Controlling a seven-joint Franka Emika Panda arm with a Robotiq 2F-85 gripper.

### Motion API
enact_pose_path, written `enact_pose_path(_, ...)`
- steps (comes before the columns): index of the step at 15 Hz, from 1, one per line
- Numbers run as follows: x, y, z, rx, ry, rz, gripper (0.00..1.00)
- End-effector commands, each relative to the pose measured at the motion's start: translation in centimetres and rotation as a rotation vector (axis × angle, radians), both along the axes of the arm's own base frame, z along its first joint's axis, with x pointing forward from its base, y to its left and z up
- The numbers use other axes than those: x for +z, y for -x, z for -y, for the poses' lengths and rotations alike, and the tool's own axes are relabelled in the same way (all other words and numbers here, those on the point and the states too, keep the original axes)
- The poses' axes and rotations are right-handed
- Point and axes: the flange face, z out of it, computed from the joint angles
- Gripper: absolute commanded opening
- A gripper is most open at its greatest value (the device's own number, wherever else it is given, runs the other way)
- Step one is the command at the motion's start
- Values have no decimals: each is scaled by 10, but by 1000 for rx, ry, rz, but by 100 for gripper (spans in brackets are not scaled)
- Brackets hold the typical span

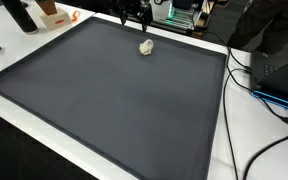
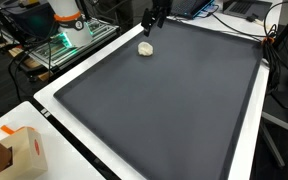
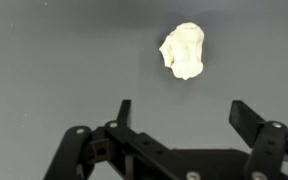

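A small cream-white crumpled lump (image 1: 146, 47) lies on the dark grey mat (image 1: 114, 100) near its far edge; it also shows in the other exterior view (image 2: 145, 48) and in the wrist view (image 3: 183, 50). My gripper (image 1: 136, 17) hangs above the mat just behind the lump, also seen in an exterior view (image 2: 154, 20). In the wrist view the gripper (image 3: 184, 112) is open and empty, its two black fingers spread wide, with the lump lying beyond the fingertips, apart from them.
The mat lies on a white table (image 2: 69, 125). An orange-and-white box (image 2: 19, 150) stands at a table corner. Cables (image 1: 259, 95) run along the table's side by a black device (image 1: 279, 65). A wire rack with equipment (image 2: 69, 35) stands beside the table.
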Motion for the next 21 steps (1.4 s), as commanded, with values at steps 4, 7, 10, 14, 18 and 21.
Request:
enact_pose_path(4, -11, -11, -73, 167, 169, -70, 100)
enact_pose_path(7, -28, -12, -102, 209, 235, -87, 100)
enact_pose_path(10, -45, -8, -125, 209, 302, -124, 100)
enact_pose_path(14, -66, -5, -146, 205, 395, -153, 100)
enact_pose_path(18, -85, 0, -161, 215, 471, -167, 100)
enact_pose_path(21, -98, 5, -167, 228, 531, -188, 100)
